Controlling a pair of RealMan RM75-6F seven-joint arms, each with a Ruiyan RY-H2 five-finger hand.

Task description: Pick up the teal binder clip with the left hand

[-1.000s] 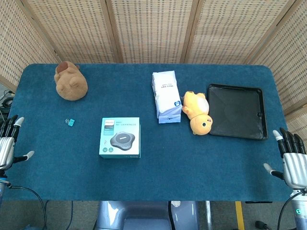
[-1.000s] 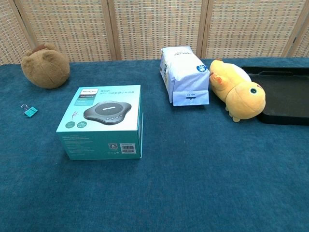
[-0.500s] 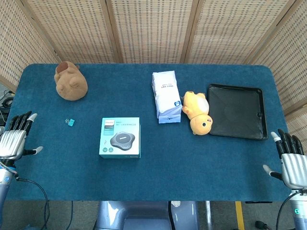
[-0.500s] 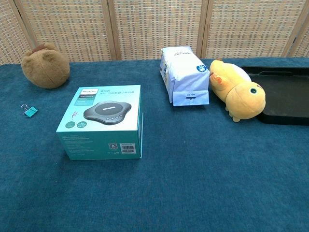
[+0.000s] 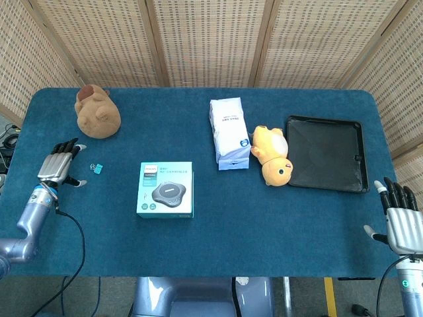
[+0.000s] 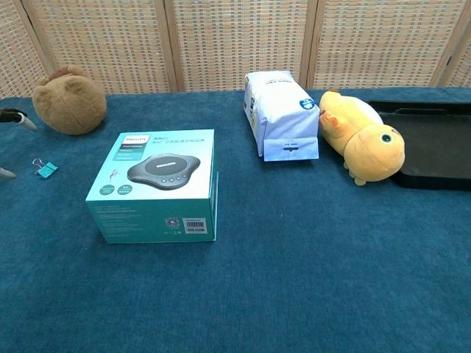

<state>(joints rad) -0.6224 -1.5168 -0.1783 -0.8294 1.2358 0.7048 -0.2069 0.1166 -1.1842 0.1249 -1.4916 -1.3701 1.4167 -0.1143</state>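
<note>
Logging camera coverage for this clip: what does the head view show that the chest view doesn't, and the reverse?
Only the head view shows the whole left hand, open beside the teal clip, and the right hand at the table edge. Only the chest view shows the barcode side of the teal box. Both show the clip, box, brown plush, white bag, yellow plush and black tray.

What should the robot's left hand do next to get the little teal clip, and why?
Probably slide a little further toward the teal binder clip and lower over it. The left hand is open and hovers just beside the clip, not touching it, and the clip lies flat on the table.
</note>
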